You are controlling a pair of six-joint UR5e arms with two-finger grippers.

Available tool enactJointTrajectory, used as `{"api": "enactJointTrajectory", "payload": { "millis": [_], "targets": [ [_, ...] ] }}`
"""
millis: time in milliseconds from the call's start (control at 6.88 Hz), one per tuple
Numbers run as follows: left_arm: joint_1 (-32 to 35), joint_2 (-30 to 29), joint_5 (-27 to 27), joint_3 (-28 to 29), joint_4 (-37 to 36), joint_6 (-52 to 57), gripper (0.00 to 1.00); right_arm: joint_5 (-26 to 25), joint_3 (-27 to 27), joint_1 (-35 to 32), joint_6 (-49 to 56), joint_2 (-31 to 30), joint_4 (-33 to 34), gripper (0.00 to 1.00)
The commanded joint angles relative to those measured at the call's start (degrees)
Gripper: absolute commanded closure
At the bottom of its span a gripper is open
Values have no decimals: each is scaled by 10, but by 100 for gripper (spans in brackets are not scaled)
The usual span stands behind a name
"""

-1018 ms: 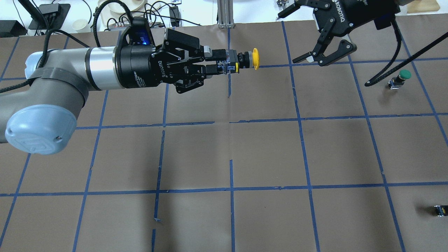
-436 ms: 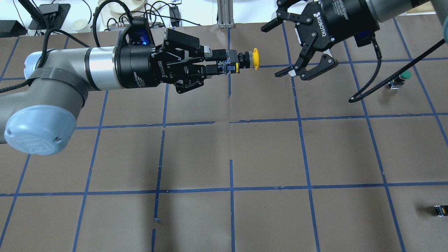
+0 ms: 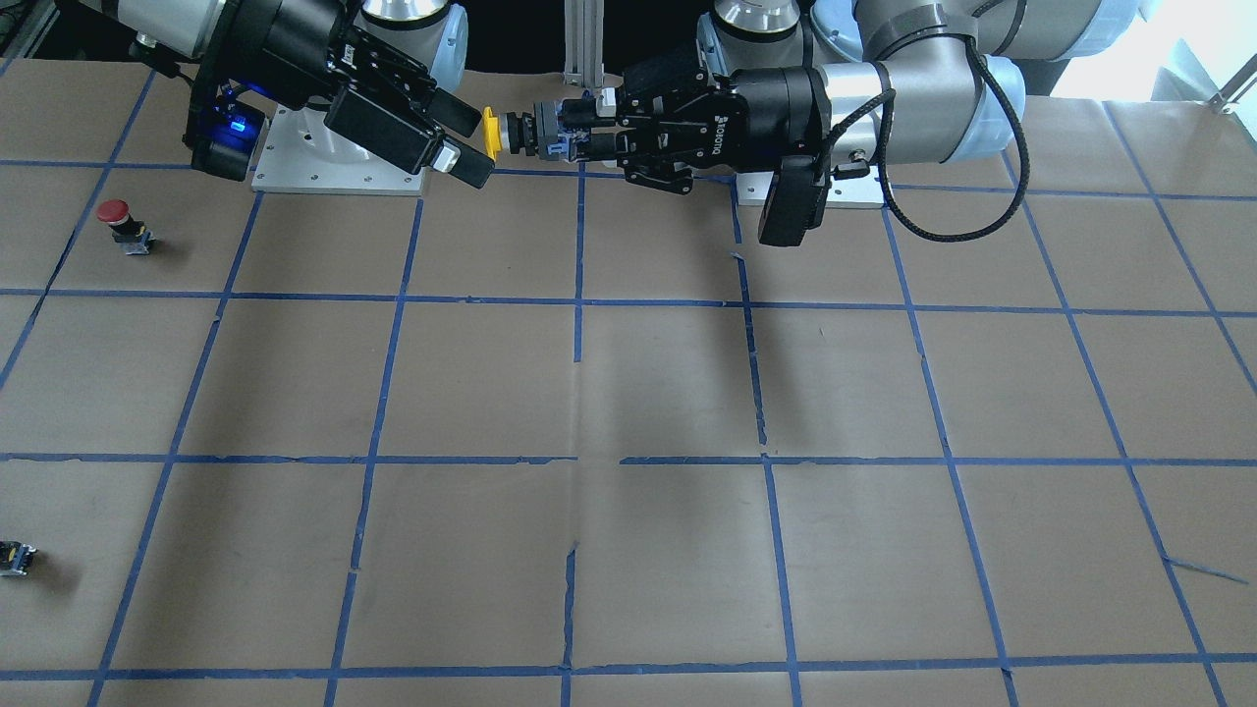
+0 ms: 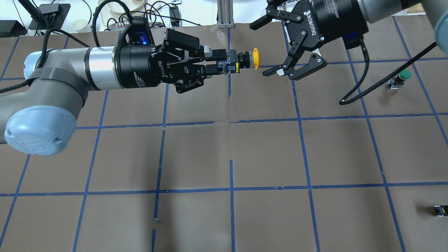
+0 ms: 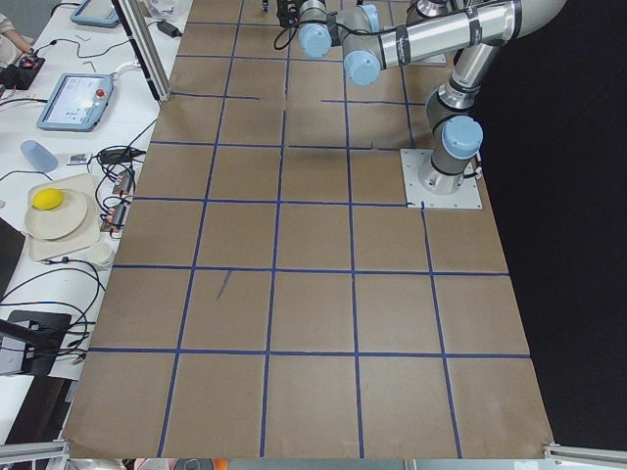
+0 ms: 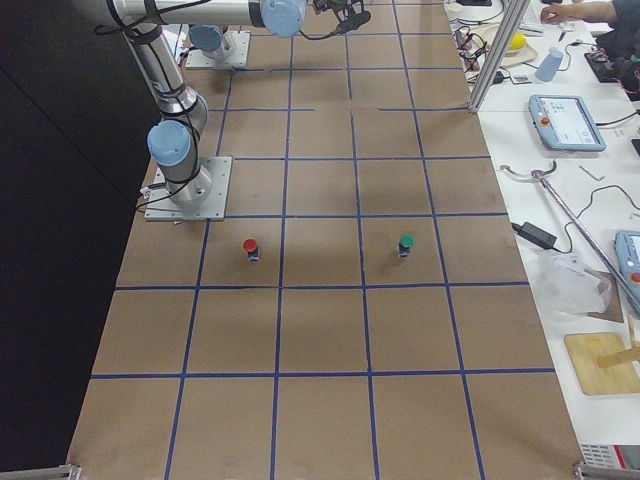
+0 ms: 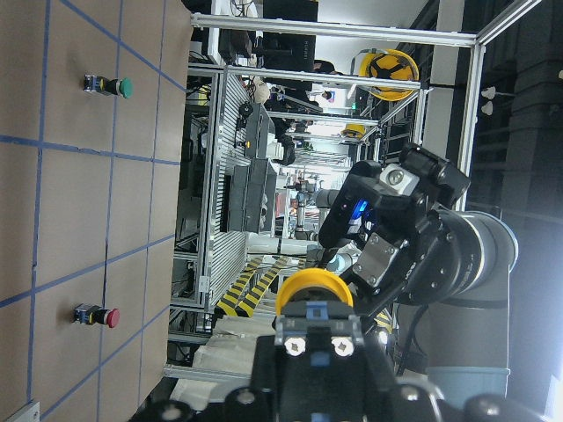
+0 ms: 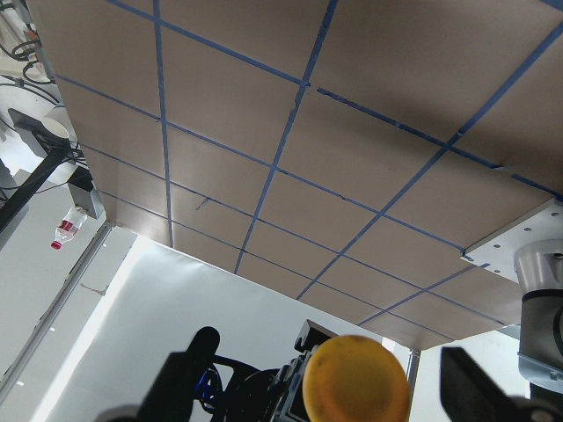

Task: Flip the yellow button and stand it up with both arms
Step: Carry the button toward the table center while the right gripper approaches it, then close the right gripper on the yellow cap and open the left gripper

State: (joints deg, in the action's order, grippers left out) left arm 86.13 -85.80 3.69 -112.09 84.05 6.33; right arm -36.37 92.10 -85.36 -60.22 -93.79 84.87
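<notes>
My left gripper [image 4: 221, 63] is shut on the black-grey body of the yellow button [image 4: 256, 58] and holds it level, high above the table, with the cap pointing toward my right arm. In the front view the button [image 3: 491, 133] sticks out of the left gripper [image 3: 581, 137]. My right gripper [image 4: 258, 50] is open, with its fingertips on either side of the cap and not touching it. The right wrist view shows the cap [image 8: 356, 380] between the spread fingers [image 8: 479, 387]. The left wrist view shows the cap [image 7: 314, 288] with the right gripper just behind it.
A green-capped button [image 4: 401, 77] stands on the table at the right. A red-capped button [image 3: 120, 222] stands nearer the robot base. Its black body with a yellow mark [image 4: 440, 210] shows by the right edge of the top view. The brown paper has a blue tape grid.
My right gripper has moved left toward the yellow cap and stayed open. My left gripper and the button have not moved.
</notes>
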Motion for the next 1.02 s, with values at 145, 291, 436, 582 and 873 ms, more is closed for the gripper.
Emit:
{"api": "enactJointTrajectory", "payload": {
  "millis": [145,291,436,582,873],
  "targets": [
    [-1,-2,1,-1,-3,0,81,0,1,-2,-3,-1,-8,13],
    [0,-2,1,-2,-5,0,81,1,1,-2,-3,-1,-8,31],
    [0,-2,1,-2,-7,0,81,2,1,-2,-3,-1,-8,51],
    [0,-2,1,-3,-7,0,81,2,1,-2,-2,-1,-8,60],
    [0,0,1,-3,-7,0,81,2,1,0,-3,-1,-8,70]
  ]
}}
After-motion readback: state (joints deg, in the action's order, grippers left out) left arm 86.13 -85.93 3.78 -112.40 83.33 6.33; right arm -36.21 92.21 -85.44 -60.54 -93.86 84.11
